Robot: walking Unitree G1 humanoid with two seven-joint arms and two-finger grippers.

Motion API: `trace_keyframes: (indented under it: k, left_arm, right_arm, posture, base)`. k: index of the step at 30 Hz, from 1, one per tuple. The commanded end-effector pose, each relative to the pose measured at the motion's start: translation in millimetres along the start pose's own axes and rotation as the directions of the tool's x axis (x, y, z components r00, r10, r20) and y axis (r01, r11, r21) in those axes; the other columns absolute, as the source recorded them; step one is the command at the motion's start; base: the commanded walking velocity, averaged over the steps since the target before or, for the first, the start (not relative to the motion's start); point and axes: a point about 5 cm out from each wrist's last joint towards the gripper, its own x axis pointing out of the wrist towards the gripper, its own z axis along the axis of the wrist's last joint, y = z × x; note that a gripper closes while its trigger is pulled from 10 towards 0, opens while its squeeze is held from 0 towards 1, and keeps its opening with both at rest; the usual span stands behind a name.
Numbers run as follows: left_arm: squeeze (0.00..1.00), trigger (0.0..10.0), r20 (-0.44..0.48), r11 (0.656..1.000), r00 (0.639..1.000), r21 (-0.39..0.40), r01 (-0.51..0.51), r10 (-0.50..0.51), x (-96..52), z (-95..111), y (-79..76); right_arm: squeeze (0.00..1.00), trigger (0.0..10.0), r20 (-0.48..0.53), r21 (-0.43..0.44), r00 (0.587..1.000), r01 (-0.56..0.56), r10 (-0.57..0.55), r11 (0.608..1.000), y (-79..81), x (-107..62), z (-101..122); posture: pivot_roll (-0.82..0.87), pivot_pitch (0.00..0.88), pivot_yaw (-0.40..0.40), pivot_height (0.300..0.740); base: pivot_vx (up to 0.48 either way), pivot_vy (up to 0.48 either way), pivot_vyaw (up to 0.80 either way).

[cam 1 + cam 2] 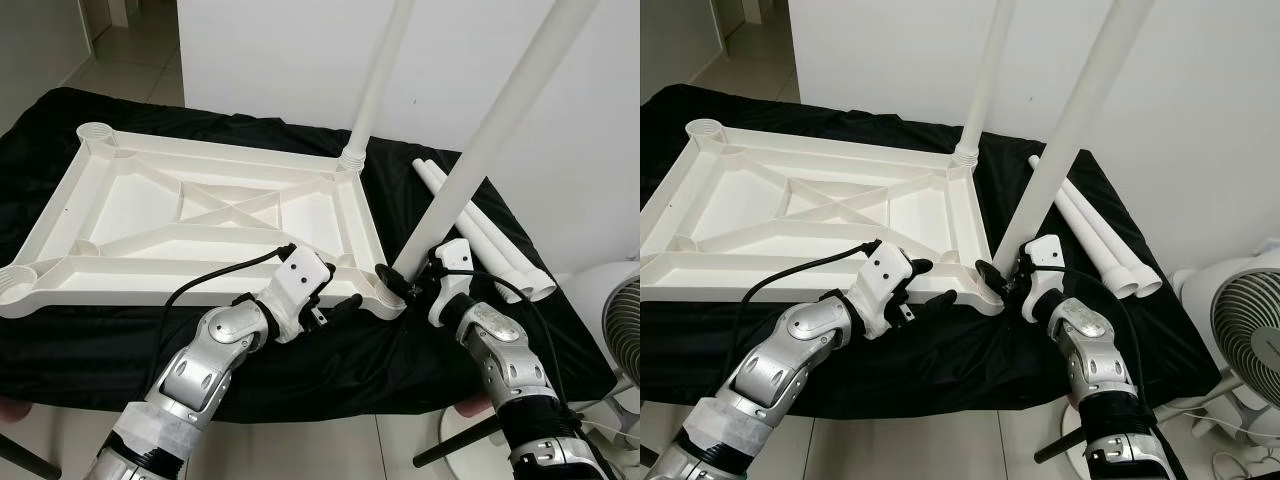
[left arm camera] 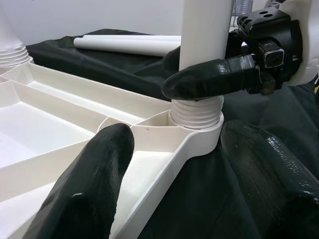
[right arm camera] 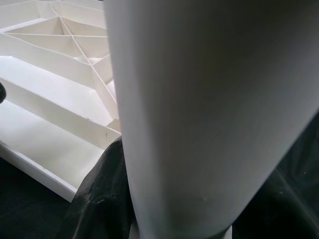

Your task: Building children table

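Tabletop, white plastic and turned underside up, lies on a black cloth over a low surface, its ribbed frame and corner sockets facing upward. One leg stands upright in the far right corner socket. A second leg rises at a tilt from the near right corner socket, its threaded end partly seated in the collar. The right gripper clasps this leg just above the socket, one black finger wrapped across the tube. The left gripper sits at the near edge of the frame beside the same corner, fingers spread to either side of the rim and closed on nothing, apparently bracing the tabletop. Two spare legs lie on the cloth to the right of the frame, and a fan stands on the floor beyond.

The step in hand appears to be fitting the second leg. The near left socket and far left socket remain empty. The next move likely calls for bringing the tilted leg upright and turning it down into the thread while the frame is held steady; started at a slant, the thread might bind.
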Motion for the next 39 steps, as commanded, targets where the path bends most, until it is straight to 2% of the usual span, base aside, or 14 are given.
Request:
trace_keyframes:
  k: [1,4,9,11,12,14,15,18,21,23,26,27,31,39]
  left_arm:
    - [0.00,10.0,0.008,0.999,0.999,0.009,0.052,-0.052,2.5,2.8,-4.7]
    - [0.00,10.0,0.007,0.999,0.999,0.007,0.052,-0.052,2.5,2.3,-5.4]
    - [0.00,10.0,0.008,0.999,0.999,0.004,0.054,-0.054,3.2,1.9,-6.3]
    - [0.00,10.0,0.008,0.998,0.998,0.003,0.058,-0.059,3.5,1.5,-7.1]
    - [0.00,10.0,0.008,0.998,0.998,0.003,0.058,-0.059,3.5,1.5,-7.1]
    - [0.00,10.0,0.008,0.998,0.998,0.002,0.063,-0.063,4.1,1.2,-7.9]
    - [0.00,10.0,0.008,0.998,0.998,0.002,0.063,-0.063,4.1,1.2,-7.9]
    - [0.00,10.0,0.008,0.998,0.998,0.003,0.066,-0.066,4.3,1.0,-8.1]
    - [0.00,10.0,0.007,0.998,0.998,0.002,0.068,-0.068,4.4,0.7,-7.9]
    - [0.00,10.0,0.007,0.998,0.998,0.002,0.068,-0.068,4.4,0.7,-7.9]
    - [0.00,10.0,0.007,0.998,0.998,0.002,0.068,-0.068,4.3,0.4,-8.0]
    - [0.00,10.0,0.006,0.998,0.998,0.001,0.069,-0.069,4.0,0.1,-8.3]
    - [0.00,10.0,0.003,0.998,0.998,0.002,0.070,-0.070,3.3,-0.8,-8.8]
    - [0.00,10.0,0.004,0.998,0.998,0.003,0.066,-0.066,3.2,-0.6,-7.9]
  right_arm:
    - [0.00,10.0,-0.072,0.050,0.997,0.024,-0.020,0.998,2.2,-3.9,-17.0]
    - [0.00,10.0,-0.055,0.086,0.997,0.052,-0.047,0.995,4.5,-2.7,-16.8]
    - [0.00,10.0,-0.075,0.065,0.988,0.141,-0.136,0.988,7.9,-1.2,-21.0]
    - [0.00,10.0,-0.103,0.102,0.965,0.252,-0.241,0.962,8.2,-2.0,-24.2]
    - [0.00,10.0,-0.103,0.102,0.965,0.252,-0.241,0.962,8.2,-2.0,-24.2]
    - [0.00,10.0,-0.137,0.141,0.910,0.410,-0.392,0.901,8.6,-4.9,-27.4]
    - [0.00,10.0,-0.137,0.141,0.910,0.410,-0.392,0.901,8.6,-4.9,-27.4]
    - [0.00,10.0,-0.146,0.159,0.867,0.495,-0.476,0.854,14.1,-6.1,-27.6]
    - [0.00,10.0,-0.171,0.197,0.789,0.615,-0.591,0.764,30.8,-6.3,-26.6]
    - [0.00,10.0,-0.171,0.197,0.789,0.615,-0.591,0.764,30.8,-6.3,-26.6]
    - [0.00,10.0,-0.183,0.225,0.764,0.646,-0.619,0.730,43.3,-3.7,-26.2]
    - [0.00,10.0,-0.180,0.238,0.793,0.610,-0.582,0.756,52.3,1.7,-25.3]
    - [0.00,10.0,-0.156,0.250,0.831,0.556,-0.533,0.793,57.9,6.5,-18.8]
    - [0.00,10.0,-0.135,0.247,0.843,0.538,-0.521,0.806,57.8,6.7,-13.3]
  posture:
    - [0.09,0.039,-0.177,0.740]
    - [0.08,0.038,-0.178,0.740]
    - [0.08,0.039,-0.182,0.740]
    - [0.07,0.035,-0.182,0.740]
    - [0.07,0.035,-0.182,0.740]
    - [0.07,0.033,-0.185,0.740]
    - [0.07,0.033,-0.185,0.740]
    - [0.07,0.032,-0.186,0.740]
    - [0.07,0.030,-0.189,0.740]
    - [0.07,0.030,-0.189,0.740]
    - [0.08,0.026,-0.193,0.740]
    - [0.08,0.026,-0.194,0.740]
    - [0.08,0.022,-0.193,0.740]
    - [0.08,0.019,-0.195,0.740]
  base:
    - [0.000,0.000,0.00]
    - [0.000,0.000,0.00]
    - [0.000,0.000,0.00]
    - [0.000,0.000,0.00]
    - [0.000,0.000,0.00]
    - [0.000,0.000,0.00]
    - [0.000,0.000,0.00]
    - [0.000,0.000,0.00]
    - [0.000,0.000,0.00]
    - [0.000,0.000,0.00]
    - [0.000,0.000,0.00]
    - [0.000,0.000,0.00]
    - [0.000,0.000,0.00]
    - [0.000,0.000,0.00]
